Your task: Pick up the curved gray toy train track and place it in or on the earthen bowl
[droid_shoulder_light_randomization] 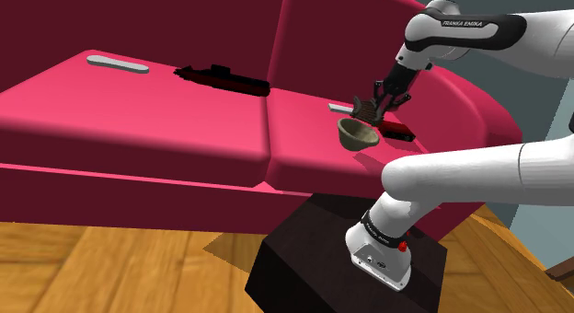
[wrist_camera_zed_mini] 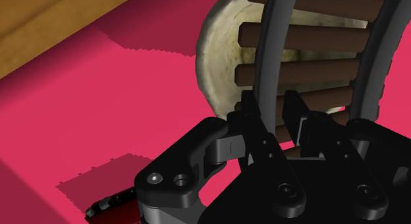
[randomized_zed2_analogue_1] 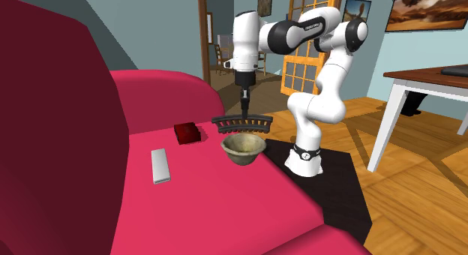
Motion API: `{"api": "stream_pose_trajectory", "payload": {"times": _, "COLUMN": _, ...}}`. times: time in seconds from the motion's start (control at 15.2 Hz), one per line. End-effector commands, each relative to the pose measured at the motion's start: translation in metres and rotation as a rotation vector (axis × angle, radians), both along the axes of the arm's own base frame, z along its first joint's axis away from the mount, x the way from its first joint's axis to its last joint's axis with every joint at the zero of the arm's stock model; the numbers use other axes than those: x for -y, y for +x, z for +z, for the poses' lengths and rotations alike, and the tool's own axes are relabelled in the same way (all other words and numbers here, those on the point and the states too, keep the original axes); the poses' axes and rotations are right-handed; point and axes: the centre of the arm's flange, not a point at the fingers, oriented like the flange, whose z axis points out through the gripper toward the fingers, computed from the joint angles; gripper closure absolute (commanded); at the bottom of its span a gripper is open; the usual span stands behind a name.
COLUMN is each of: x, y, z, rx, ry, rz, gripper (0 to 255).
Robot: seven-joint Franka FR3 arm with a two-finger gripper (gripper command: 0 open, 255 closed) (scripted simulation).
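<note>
The black fingers point(randomized_zed2_analogue_1: 244, 109) clamp the curved dark-grey toy train track point(randomized_zed2_analogue_1: 259, 124) just above the tan earthen bowl point(randomized_zed2_analogue_1: 244, 154).

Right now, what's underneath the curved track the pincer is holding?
The bowl sits directly below the track, on the red sofa cushion. The track's ties cover much of the bowl's inside, so its contents cannot be fully seen.
</note>
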Motion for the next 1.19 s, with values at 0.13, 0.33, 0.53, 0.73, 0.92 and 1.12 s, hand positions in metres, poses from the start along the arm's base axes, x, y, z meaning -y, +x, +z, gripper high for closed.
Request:
{"api": "stream_pose_trajectory", "payload": {"times": 0.13, "x": 0.0, "y": 0.0, "z": -0.022, "rx": 0.001, "ry": 0.0, "rz": 0.0, "gripper": 255}}
{"api": "stream_pose_trajectory", "payload": {"times": 0.33, "x": 0.0, "y": 0.0, "z": -0.037, "rx": 0.001, "ry": 0.0, "rz": 0.0, "gripper": 255}}
{"api": "stream_pose_trajectory", "payload": {"times": 0.53, "x": 0.0, "y": 0.0, "z": -0.053, "rx": 0.001, "ry": 0.0, "rz": 0.0, "gripper": 255}}
{"api": "stream_pose_trajectory", "payload": {"times": 0.73, "x": 0.0, "y": 0.0, "z": -0.063, "rx": 0.001, "ry": 0.0, "rz": 0.0, "gripper": 255}}
{"api": "stream_pose_trajectory", "payload": {"times": 0.92, "x": 0.0, "y": 0.0, "z": -0.063, "rx": 0.001, "ry": 0.0, "rz": 0.0, "gripper": 255}}
{"api": "stream_pose_trajectory", "payload": {"times": 1.12, "x": 0.0, "y": 0.0, "z": -0.063, "rx": 0.001, "ry": 0.0, "rz": 0.0, "gripper": 255}}
